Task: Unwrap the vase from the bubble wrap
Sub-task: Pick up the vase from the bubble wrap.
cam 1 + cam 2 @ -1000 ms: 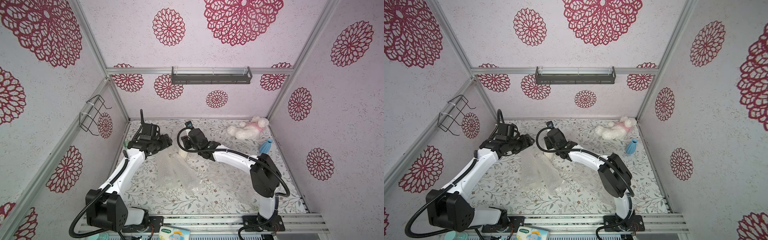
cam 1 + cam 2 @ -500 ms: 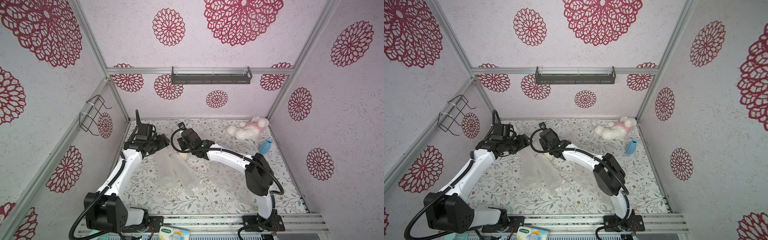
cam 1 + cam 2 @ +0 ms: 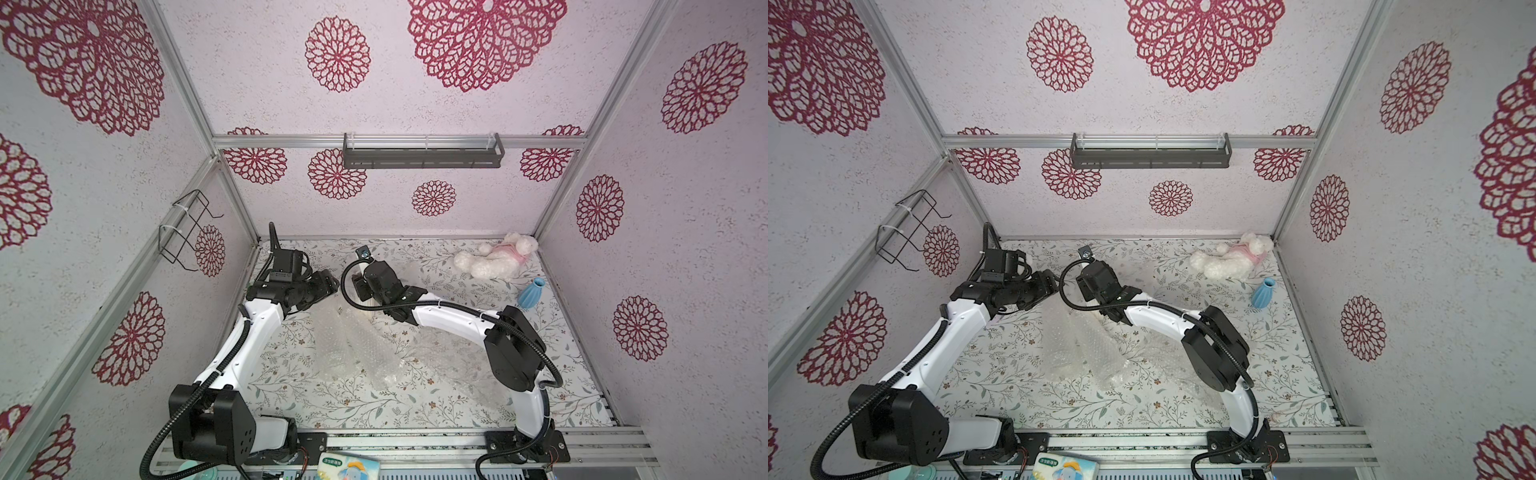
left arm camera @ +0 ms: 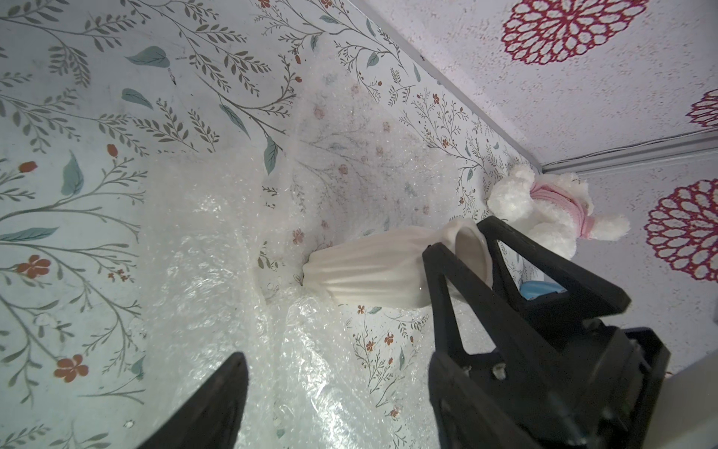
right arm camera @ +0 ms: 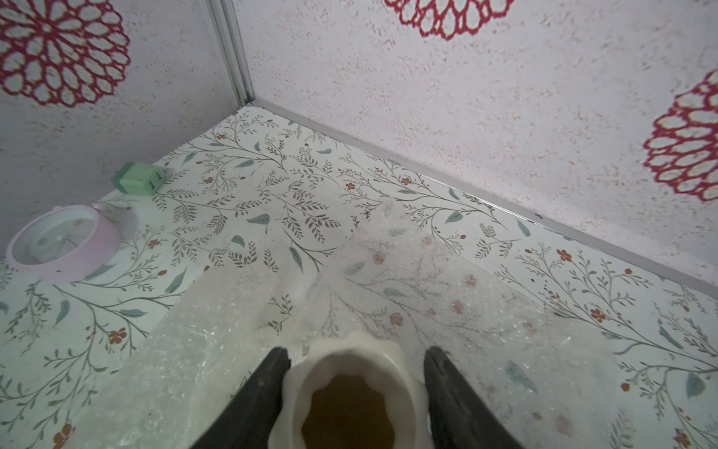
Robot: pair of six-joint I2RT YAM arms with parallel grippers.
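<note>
A cream ribbed vase (image 4: 369, 272) stands bare on the table beside the loose bubble wrap (image 3: 357, 353), with only a sliver of the vase (image 3: 369, 321) showing in a top view. My right gripper (image 5: 355, 353) straddles its scalloped rim (image 5: 349, 350). One finger (image 5: 272, 373) touches the rim, and a thin gap shows at the other (image 5: 439, 373). My left gripper (image 4: 338, 388) hangs open and empty over the crumpled wrap (image 4: 233, 252), just left of the vase. In both top views the two wrists (image 3: 328, 286) (image 3: 1100, 282) meet at the back left of the table.
A white plush toy (image 3: 494, 259) and a small blue vase (image 3: 532, 293) sit at the back right. A pink alarm clock (image 5: 62, 241) and a green cube (image 5: 140, 179) lie by the back left corner. A grey shelf (image 3: 422, 153) and a wire basket (image 3: 187, 228) hang on the walls.
The right wrist has shifted left and slightly toward the front with the vase between its fingers, and its jaws have widened slightly. The left arm has barely moved.
</note>
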